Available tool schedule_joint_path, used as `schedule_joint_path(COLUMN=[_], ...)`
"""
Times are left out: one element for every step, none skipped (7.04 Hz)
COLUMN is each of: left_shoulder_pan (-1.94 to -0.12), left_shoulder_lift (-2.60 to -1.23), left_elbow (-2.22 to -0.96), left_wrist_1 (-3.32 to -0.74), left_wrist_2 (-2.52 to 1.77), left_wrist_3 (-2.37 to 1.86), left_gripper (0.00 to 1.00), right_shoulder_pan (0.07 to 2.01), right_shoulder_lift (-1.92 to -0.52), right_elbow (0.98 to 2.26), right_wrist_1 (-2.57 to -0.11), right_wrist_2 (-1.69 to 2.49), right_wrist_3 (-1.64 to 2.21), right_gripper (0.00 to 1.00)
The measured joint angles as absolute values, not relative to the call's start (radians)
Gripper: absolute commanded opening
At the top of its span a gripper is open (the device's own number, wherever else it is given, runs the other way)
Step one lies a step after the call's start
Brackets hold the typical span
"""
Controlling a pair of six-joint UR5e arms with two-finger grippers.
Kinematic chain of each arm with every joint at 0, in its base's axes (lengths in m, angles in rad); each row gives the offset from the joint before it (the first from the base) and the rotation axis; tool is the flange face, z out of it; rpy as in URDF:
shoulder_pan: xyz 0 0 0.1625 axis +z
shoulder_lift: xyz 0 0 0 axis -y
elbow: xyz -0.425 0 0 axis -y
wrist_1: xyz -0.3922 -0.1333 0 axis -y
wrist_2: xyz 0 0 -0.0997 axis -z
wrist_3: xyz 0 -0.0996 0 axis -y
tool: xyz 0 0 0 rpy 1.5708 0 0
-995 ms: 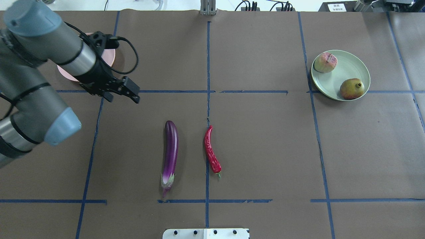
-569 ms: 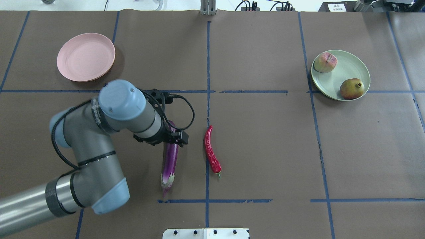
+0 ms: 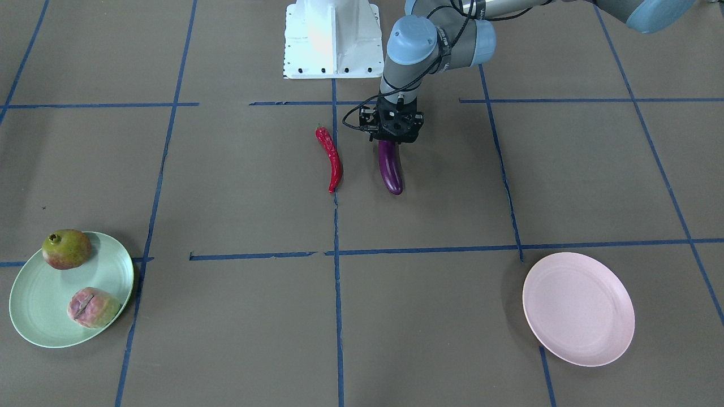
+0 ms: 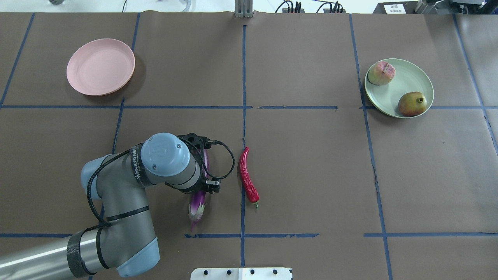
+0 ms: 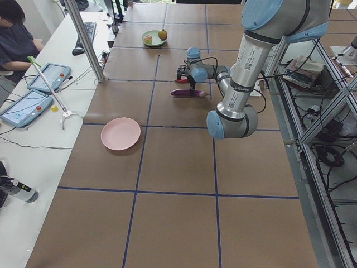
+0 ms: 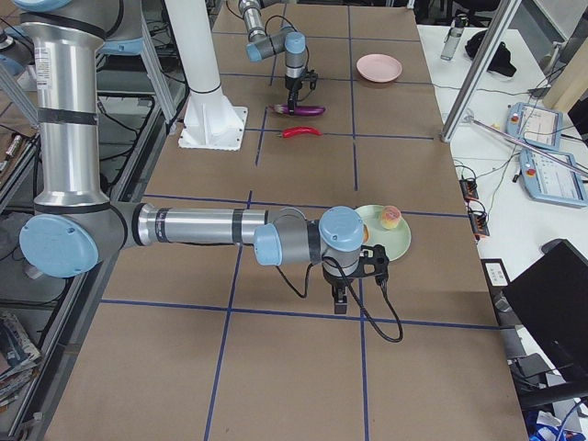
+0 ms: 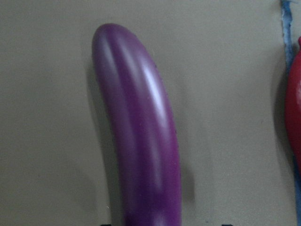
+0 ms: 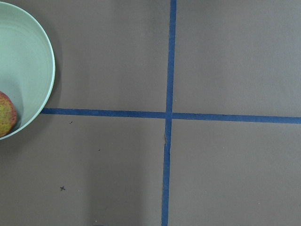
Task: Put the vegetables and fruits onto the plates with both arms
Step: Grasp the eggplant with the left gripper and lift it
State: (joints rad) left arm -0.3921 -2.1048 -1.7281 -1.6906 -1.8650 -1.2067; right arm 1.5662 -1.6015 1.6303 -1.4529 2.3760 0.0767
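The purple eggplant (image 4: 197,202) lies at the table's middle, with the red chili (image 4: 247,177) beside it on its right. My left gripper (image 3: 391,141) is down over the eggplant (image 3: 390,169) near its stem half. In the left wrist view the eggplant (image 7: 141,132) fills the frame, and small dark finger tips at the bottom edge stand apart on either side of it. The pink plate (image 4: 100,67) has nothing on it. The mint plate (image 4: 408,77) holds the peach (image 4: 381,73) and the pomegranate (image 4: 412,104). My right gripper (image 6: 340,301) hangs beside the mint plate; it is open.
The white robot base (image 3: 331,39) stands at the near edge behind the eggplant. Blue tape lines cross the brown table cover. The right wrist view shows the mint plate's rim (image 8: 47,70) and bare paper. An operator sits at the side bench (image 5: 17,39).
My left arm swung from the pink plate to over the eggplant, then moved along it toward the stem end and came down. The eggplant and chili have not moved.
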Motion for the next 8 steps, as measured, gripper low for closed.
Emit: schedule_joint_path(left_shoulder_pan=[-0.392,-0.396,-0.413,-0.456,-0.527,-0.621,-0.72,-0.817], left_shoulder_lift=[-2.101,-2.1,-2.1,-2.1,-2.1,-2.098,-2.099,-2.103], left_elbow=[-1.726,-1.73,-1.738,-1.752,-1.763,-1.753,-1.702,-1.611], left_wrist_1=[-1.691,-1.691,-1.692,-1.694,-1.694,-1.694,-1.697,-1.702], left_wrist_2=[-1.854,-1.847,-1.836,-1.825,-1.824,-1.826,-1.84,-1.873], left_wrist_3=[-1.206,-1.21,-1.218,-1.222,-1.223,-1.22,-1.189,-1.094], left_gripper=[0.02,0.0,0.0,0.0,0.0,0.0,0.01,0.01], right_shoulder_pan=[1.566,1.566,1.566,1.566,1.565,1.565,1.565,1.565], right_shoulder_lift=[-1.602,-1.601,-1.601,-1.601,-1.602,-1.601,-1.602,-1.602], right_elbow=[1.631,1.631,1.631,1.631,1.631,1.63,1.63,1.629], right_wrist_1=[-1.453,-1.452,-1.452,-1.451,-1.451,-1.45,-1.449,-1.448], right_wrist_2=[2.376,2.378,2.379,2.38,2.381,2.382,2.382,2.382], right_wrist_3=[0.077,0.077,0.077,0.077,0.077,0.077,0.077,0.077], right_gripper=[1.0,1.0,1.0,1.0,1.0,1.0,1.0,1.0])
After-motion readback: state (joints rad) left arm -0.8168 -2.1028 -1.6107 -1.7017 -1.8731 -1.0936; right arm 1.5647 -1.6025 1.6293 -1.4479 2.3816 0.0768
